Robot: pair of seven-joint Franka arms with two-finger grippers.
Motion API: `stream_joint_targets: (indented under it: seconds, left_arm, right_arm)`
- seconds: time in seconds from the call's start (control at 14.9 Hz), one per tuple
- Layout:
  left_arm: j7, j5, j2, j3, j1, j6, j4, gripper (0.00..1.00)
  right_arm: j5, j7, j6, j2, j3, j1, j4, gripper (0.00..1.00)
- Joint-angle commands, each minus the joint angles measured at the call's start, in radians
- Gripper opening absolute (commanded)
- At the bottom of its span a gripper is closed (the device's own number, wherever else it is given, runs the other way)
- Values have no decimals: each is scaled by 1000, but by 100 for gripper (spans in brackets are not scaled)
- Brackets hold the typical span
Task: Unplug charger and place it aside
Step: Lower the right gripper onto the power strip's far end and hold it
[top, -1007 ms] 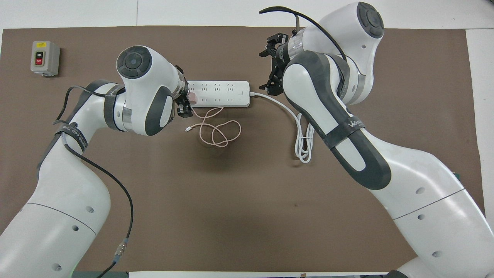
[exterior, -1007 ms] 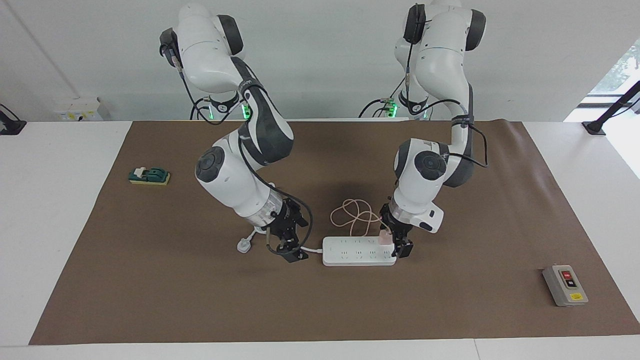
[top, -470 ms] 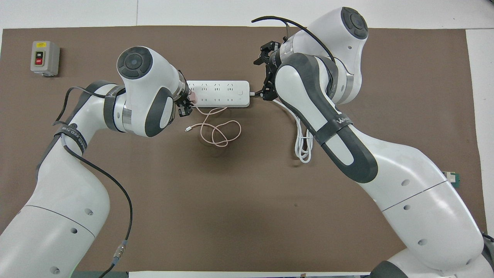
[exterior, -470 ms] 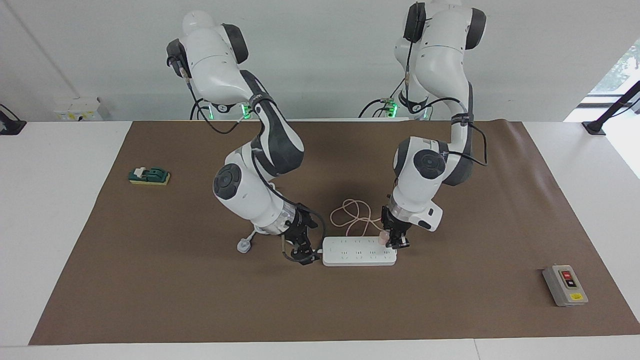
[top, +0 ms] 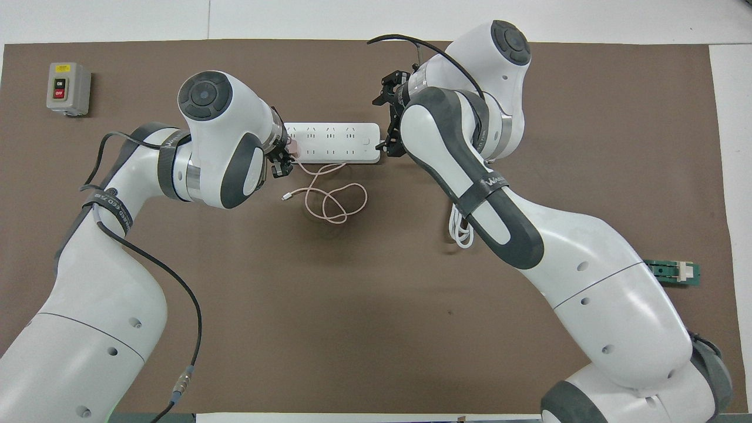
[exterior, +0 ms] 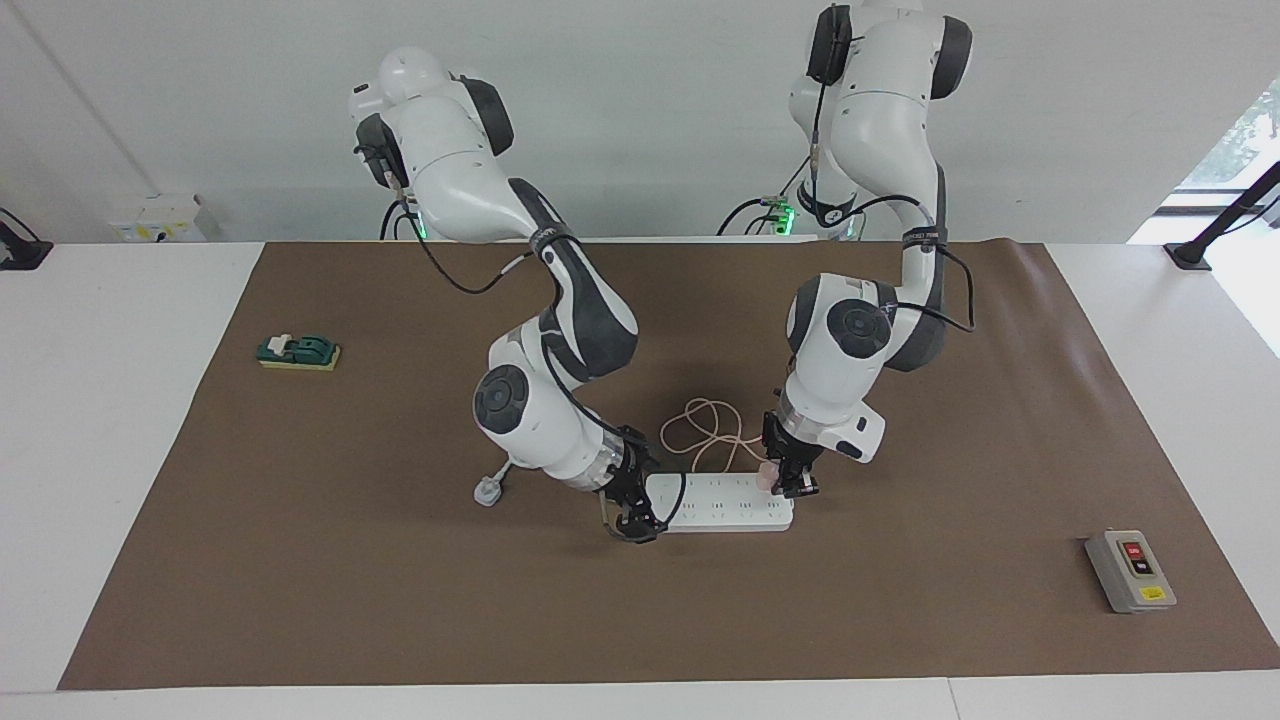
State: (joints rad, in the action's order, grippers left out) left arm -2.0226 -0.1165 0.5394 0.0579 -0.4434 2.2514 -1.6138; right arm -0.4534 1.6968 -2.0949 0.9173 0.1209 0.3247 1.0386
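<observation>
Charger (exterior: 768,474), the small pink cube, sits plugged into the white power strip (exterior: 722,503) at the end toward the left arm. A moment ago the left hand (exterior: 790,482) was wide around it; now that hand has squeezed in, and its two fingers press on the pink cube from both sides. It has hold of the charger, which is not yet pulled out. The thin pink cable (exterior: 702,428) lies in loops on the brown mat (exterior: 300,560) of the bench, just next to the left hand and nearer to the robots than the strip. The right hand (exterior: 628,505) has moved in too. Before, it was out past the strip's end; now it is down at the strip's other end, where the thick white cord (top: 461,226) comes out. Its fingers look spread apart, but it is hard to tell if they touch the strip. It looks ready to hold the strip down, so the left hand can likely pull the charger straight up next.
</observation>
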Motion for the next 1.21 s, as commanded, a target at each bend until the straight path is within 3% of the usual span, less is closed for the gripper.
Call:
stream_joint_targets:
  seconds: [0.0, 1.14]
  left_arm:
    - [-4, -8, -12, 16, -17, 40, -20, 0]
    - [-2, -8, -12, 16, -18, 69, -38, 0]
  right_arm:
    - [-18, -12, 10, 25, 11, -1, -46, 100]
    - [-24, -14, -77, 41, 14, 31, -6, 100]
